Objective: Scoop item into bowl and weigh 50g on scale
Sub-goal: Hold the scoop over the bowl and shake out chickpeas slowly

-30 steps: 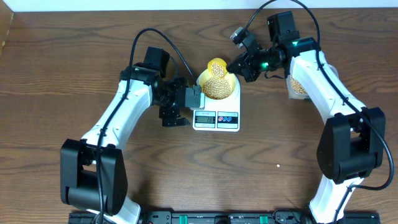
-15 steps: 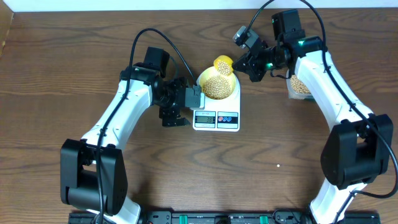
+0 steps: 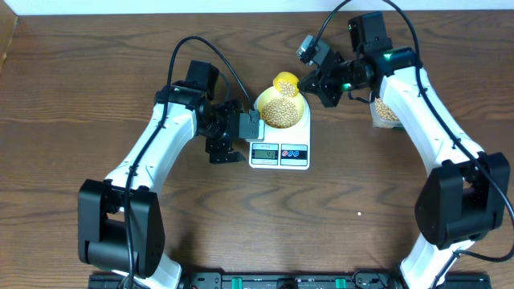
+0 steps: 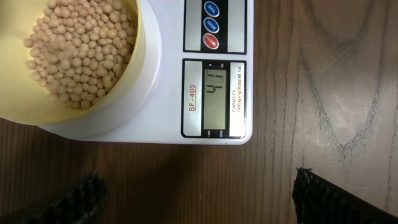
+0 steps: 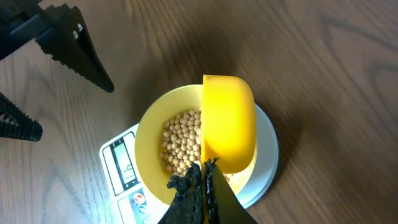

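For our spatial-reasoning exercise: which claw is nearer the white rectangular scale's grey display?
Left. The open left claw sits just beside the display; the shut right claw holds the bright yellow plastic scoop over the pale yellow round bowl, farther back.

Small round beans are tan-beige, the round bowl pale yellow. The flat rectangular scale is white, the plastic scoop bright yellow.

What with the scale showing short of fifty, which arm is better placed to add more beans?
Right. The right gripper is shut on the yellow scoop, held over the bowl on the scale. The left gripper hangs open and empty beside the scale, facing its display.
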You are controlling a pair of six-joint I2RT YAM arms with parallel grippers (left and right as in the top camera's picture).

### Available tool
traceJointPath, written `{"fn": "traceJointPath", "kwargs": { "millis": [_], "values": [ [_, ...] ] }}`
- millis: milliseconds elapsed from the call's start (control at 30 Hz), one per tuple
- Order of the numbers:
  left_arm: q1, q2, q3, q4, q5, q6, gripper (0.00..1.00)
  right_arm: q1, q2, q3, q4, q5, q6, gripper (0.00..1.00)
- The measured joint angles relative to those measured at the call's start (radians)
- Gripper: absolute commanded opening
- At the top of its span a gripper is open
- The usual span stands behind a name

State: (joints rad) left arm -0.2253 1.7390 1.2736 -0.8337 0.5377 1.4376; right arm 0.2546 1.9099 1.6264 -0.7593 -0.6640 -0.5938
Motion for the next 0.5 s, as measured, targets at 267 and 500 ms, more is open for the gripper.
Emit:
{"fn": "traceJointPath", "kwargs": {
  "millis": [267, 500],
  "values": [
    [0.0, 0.0, 0.0, 0.0, 0.0, 0.0, 0.98, 0.0, -0.008, 0.0, -0.004, 0.01, -0.003, 0.01],
    [0.0, 0.0, 0.0, 0.0, 0.0, 0.0, 0.98, 0.0, -0.008, 0.0, 0.012, 0.01, 0.006, 0.01]
  ]
}}
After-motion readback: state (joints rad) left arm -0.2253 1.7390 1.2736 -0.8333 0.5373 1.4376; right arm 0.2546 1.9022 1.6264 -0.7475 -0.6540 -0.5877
